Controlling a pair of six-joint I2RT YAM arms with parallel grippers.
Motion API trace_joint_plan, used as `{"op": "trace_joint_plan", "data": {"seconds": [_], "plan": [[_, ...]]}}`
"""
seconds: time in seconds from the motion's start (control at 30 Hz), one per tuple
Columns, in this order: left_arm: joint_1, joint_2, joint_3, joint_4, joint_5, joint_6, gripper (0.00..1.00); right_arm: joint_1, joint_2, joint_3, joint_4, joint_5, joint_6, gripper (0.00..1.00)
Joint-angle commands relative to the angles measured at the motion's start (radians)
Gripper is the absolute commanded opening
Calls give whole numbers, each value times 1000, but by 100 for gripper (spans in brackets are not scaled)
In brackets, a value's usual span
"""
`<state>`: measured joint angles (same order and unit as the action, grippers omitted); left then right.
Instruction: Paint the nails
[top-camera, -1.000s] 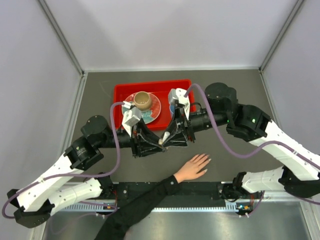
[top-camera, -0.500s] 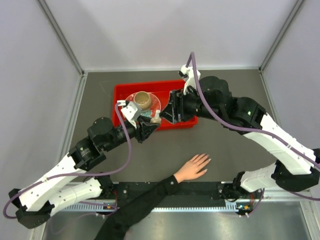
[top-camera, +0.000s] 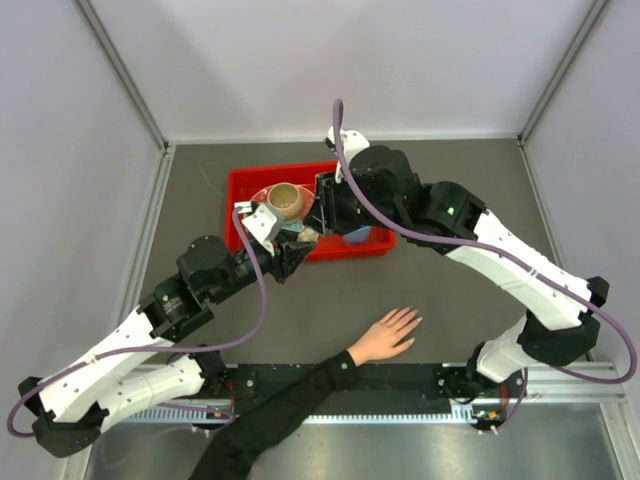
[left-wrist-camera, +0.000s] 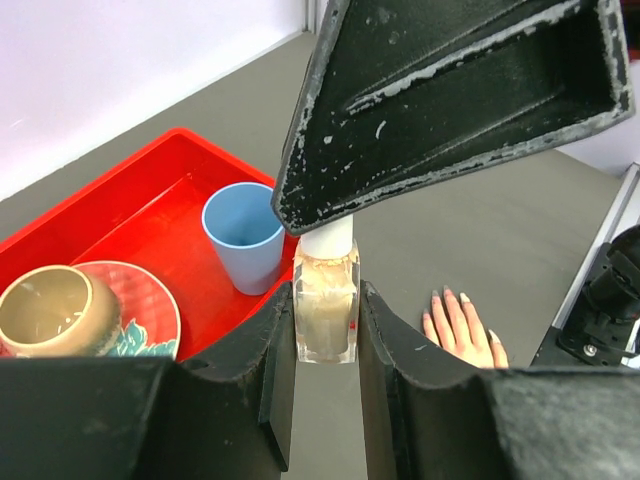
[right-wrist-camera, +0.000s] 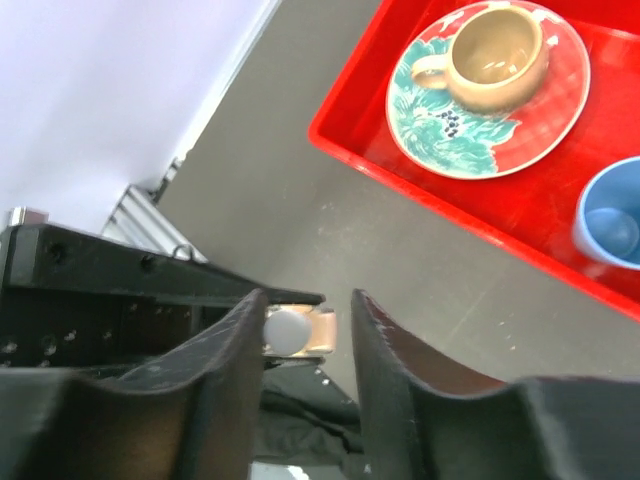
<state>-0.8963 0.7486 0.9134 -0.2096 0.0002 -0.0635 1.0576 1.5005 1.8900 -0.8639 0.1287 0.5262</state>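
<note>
A light-skinned hand (top-camera: 385, 338) in a black sleeve lies flat at the table's near edge, fingers spread, its pale nails (top-camera: 412, 319) pointing right. The nails (left-wrist-camera: 447, 296) also show in the left wrist view. My left gripper (top-camera: 297, 245) is shut on a clear nail polish bottle (left-wrist-camera: 325, 312) with beige polish, held up beside the tray's front edge. My right gripper (top-camera: 318, 222) comes at it from above. Its jaws straddle the bottle's pale cap (right-wrist-camera: 288, 331): one finger touches the cap, the other stands apart from it.
A red tray (top-camera: 240, 190) stands at the back, holding a patterned plate (right-wrist-camera: 432, 118) with a tan cup (top-camera: 284, 200) and a blue cup (left-wrist-camera: 243, 233). The sleeved forearm (top-camera: 280, 405) crosses the near edge between the arm bases.
Both grippers have moved away from the hand towards the tray, the left one carrying the bottle. The right arm swung down and left over the tray and now meets the bottle's cap from above.
</note>
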Motion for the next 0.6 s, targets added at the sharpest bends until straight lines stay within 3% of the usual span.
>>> {"op": "trace_joint_plan", "data": {"seconds": [0.0,0.13,0.17,0.2,0.23,0.33,0.43,0.57], "plan": [[2,-3,19,55,-38,-1,0,16,6,64,-17,-9,-11,28],[2,3,41,30,-54,-45,0,16,-5,41,-12,-41,-17,25],[2,0,41,32,-49,-51,0,18,-9,37,-7,-63,-17,20],[2,-5,45,33,-43,-62,0,16,-11,32,-1,-73,-20,7],[2,-3,48,32,-31,-70,0,15,-13,29,-1,-83,-22,0],[2,-2,70,15,33,-88,0,4,-32,11,17,-124,-52,0],[2,6,105,-23,199,-94,0,-24,-81,-52,84,-289,-156,0],[2,20,156,-54,472,-122,0,-65,-184,-210,213,-698,-394,0]]}}
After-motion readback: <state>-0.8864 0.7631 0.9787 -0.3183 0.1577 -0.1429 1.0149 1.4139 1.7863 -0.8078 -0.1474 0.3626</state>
